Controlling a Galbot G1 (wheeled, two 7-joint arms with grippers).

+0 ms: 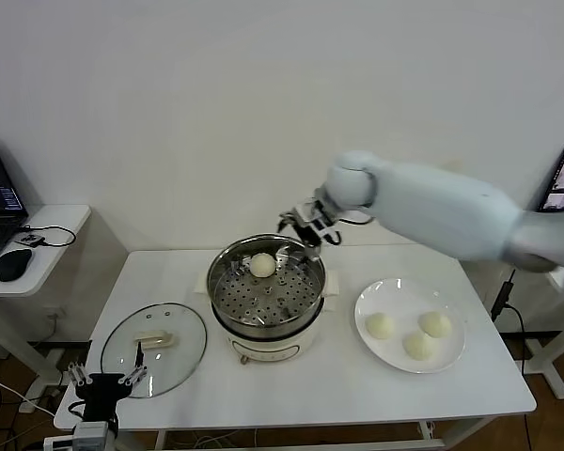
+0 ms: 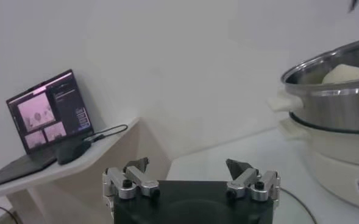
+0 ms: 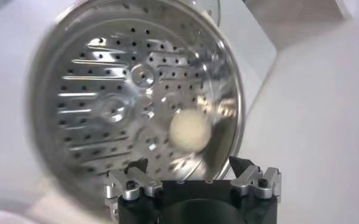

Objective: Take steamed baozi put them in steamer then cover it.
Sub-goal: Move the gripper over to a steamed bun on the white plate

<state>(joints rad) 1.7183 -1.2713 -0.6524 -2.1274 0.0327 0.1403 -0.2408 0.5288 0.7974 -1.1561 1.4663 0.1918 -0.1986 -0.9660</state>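
**1 bun in, 3 to go — risks from here**

Landmark = steamer [image 1: 267, 299], mid-bench. One baozi [image 1: 263, 265] sits on the perforated tray inside, toward the far rim. Other three baozi [image 1: 380, 325] [image 1: 435, 323] [image 1: 418, 346] wait on the white plate [image 1: 395, 299], just to the steamer's right. Cover [image 1: 154, 349] lies flat on the bench [image 1: 291, 390] to the steamer's left-front, handle up.

Right tool [image 1: 310, 225] hangs above the steamer's far rim, jaws spread wide, nothing in them; its wrist view looks straight down on the tray w/ the bun below. Left tool [image 1: 105, 382] is held high at the bench's near edge, left-front of the steamer, just beside the cover, also open & empty.

What could go wrong, IMO:
- Right arm swinging to the plate could clip the steamer's rim if it goes sideways w/o lifting first; pot might shift on its base.
- Buns are soft & domed: too hard a squeeze dents them, too light & one slips out over the bench.
- The three on the plate sit close together; open jaws coming down on one may shove a neighbour toward the plate's edge.
- Buns dropped too near the rim or stacked could keep the cover from seating.
- Cover is glass w/ a small handle; an off-centre grip by the left tool lets it tilt & knock the rim.
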